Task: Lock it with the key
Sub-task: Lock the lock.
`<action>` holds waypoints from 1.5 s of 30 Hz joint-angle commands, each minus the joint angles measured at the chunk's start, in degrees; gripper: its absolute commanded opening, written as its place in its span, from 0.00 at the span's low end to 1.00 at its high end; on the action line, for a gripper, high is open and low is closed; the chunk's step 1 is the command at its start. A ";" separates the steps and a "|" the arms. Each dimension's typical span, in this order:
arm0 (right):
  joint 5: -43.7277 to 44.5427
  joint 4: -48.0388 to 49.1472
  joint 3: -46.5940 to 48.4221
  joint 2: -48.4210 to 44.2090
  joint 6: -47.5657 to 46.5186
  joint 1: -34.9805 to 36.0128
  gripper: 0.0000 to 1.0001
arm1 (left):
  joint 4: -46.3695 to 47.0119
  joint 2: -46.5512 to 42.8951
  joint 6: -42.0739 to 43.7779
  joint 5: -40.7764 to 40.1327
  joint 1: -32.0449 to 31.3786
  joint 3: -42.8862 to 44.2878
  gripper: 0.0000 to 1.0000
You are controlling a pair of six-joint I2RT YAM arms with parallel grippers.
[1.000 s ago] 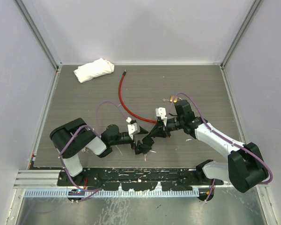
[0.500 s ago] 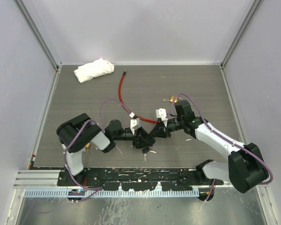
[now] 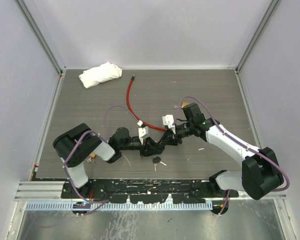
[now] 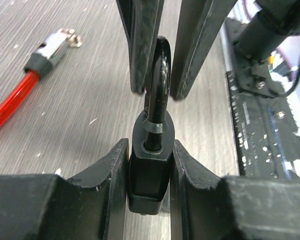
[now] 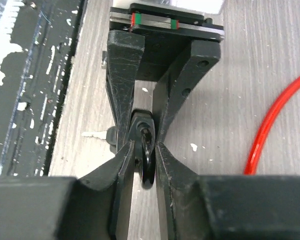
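Right now the left gripper point(image 4: 150, 157) is pressed together on the body of a black padlock point(image 4: 149, 182). In the left wrist view its two fingers point(image 4: 107, 170) sit flat against the body's sides. The right gripper point(image 5: 142, 160) faces it head-on and stands slightly open around the padlock's shackle point(image 5: 146, 167), the dark loop between its tips. So the lock is held from one end only: body in the left. Whether the shackle is seated home in the body cannot be told from these views.

Seen from above, the two grippers meet tip to tip near the middle of the table point(image 3: 80, 110), a little toward its near edge. The key point(image 3: 157, 160), dark-headed, lies loose on the table just on the near-edge side of the joined grippers, apart from the padlock.

Further out, a red cable point(image 3: 129, 102) curves from the far middle of the table down toward the right gripper. One end of it, with a dark collar and a metal tip, lies on the boards beside the grippers in the left wrist view. A white cloth point(image 3: 100, 74) lies bunched in the table's far left corner, well apart from everything else.
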 commanded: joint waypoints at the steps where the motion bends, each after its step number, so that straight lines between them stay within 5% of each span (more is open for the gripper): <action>1: 4.35 -5.75 5.60 0.88 -4.15 0.24 0.34 | -13.20 -7.96 8.36 -5.86 0.43 0.13 0.00; 8: 6.34 -7.28 6.59 -0.83 -4.18 0.23 0.67 | -34.94 -15.16 18.68 -9.86 -1.14 2.83 0.00; 18: 4.50 -3.37 2.29 1.72 -6.26 0.90 0.69 | -37.12 -16.86 21.47 -12.04 -2.14 2.84 0.00; 26: 5.34 -1.79 1.15 4.81 -6.51 3.44 0.55 | -32.98 -15.52 20.73 -13.26 -2.20 1.67 0.00; 35: 6.12 0.24 1.95 7.14 -3.94 5.16 0.21 | -30.41 -15.32 19.87 -13.61 -2.22 0.42 0.00; 40: 6.74 0.27 2.19 7.16 -3.39 5.16 0.18 | -28.15 -14.89 19.15 -13.72 -2.23 -0.61 0.00; 42: 6.46 -0.52 2.79 7.29 -3.51 5.16 0.06 | -28.01 -14.74 18.66 -13.64 -2.20 -0.58 0.00; 45: 5.73 -1.93 3.79 6.52 -4.11 5.16 0.01 | -28.65 -14.77 17.43 -12.88 -2.13 -0.24 0.15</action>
